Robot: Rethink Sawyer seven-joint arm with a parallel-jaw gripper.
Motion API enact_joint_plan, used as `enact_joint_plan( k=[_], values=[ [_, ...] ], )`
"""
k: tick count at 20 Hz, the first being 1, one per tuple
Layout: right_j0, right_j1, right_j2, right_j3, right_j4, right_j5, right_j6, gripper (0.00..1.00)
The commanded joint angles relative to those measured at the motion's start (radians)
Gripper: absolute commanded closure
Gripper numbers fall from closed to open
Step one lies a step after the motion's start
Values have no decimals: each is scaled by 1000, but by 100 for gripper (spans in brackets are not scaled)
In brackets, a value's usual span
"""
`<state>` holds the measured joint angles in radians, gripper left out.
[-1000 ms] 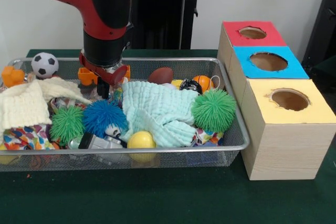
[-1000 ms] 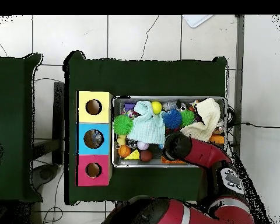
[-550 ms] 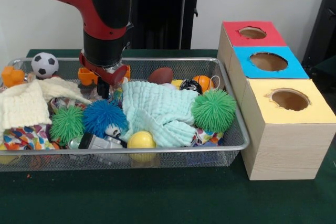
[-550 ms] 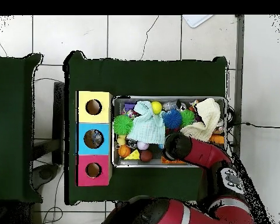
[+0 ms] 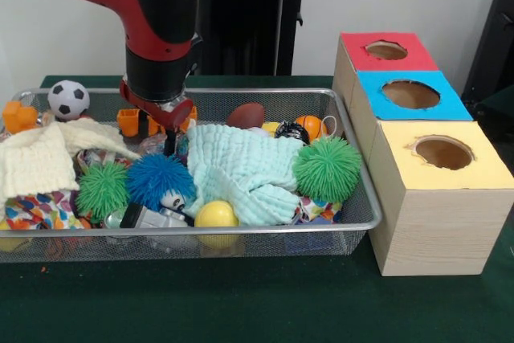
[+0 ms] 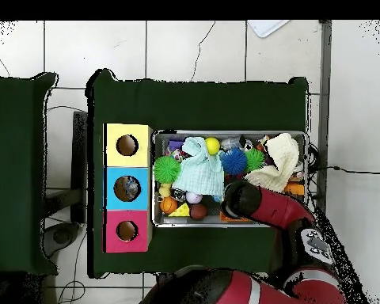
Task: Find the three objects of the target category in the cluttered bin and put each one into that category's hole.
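Note:
My gripper (image 5: 167, 142) hangs low inside the wire bin (image 5: 353, 222), at its back, just behind a blue spiky ball (image 5: 159, 180) and left of a mint cloth (image 5: 241, 168). Its tips are hard to make out against the clutter. A soccer ball (image 5: 68, 98), brown football (image 5: 245, 114), small basketball (image 5: 309, 126), yellow ball (image 5: 215, 214) and two green spiky balls (image 5: 325, 168) (image 5: 102, 190) lie in the bin. Three boxes stand to the right, each with a hole: red (image 5: 385, 50), blue (image 5: 409, 94), yellow (image 5: 442, 152). From overhead the arm (image 6: 252, 202) covers the gripper.
A cream cloth (image 5: 40, 154) covers the bin's left part, with orange toys (image 5: 18, 116) (image 5: 128, 122) behind it and a toy car (image 5: 152, 216) at the front rim. In the overhead view the boxes (image 6: 127, 188) sit left of the bin (image 6: 229, 133).
The gripper has opened without moving from its place; the objects in the bin lie as before.

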<state>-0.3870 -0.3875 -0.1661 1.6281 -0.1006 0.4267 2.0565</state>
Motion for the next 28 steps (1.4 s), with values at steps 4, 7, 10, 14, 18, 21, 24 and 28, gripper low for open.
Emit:
enact_joint_plan(
  k=[4,7,10,14,18,21,24,28],
  values=[
    [-30,16,111,2,42,103,57,0],
    [-23,8,121,4,49,101,64,0],
    [-8,5,130,-2,63,102,82,0],
    [1,22,149,0,76,60,100,0],
    [0,31,178,-8,86,32,101,0],
    [8,35,182,-16,92,34,109,0],
    [20,50,162,-29,87,45,113,0],
    [27,94,94,-48,60,64,110,0]
  ],
)
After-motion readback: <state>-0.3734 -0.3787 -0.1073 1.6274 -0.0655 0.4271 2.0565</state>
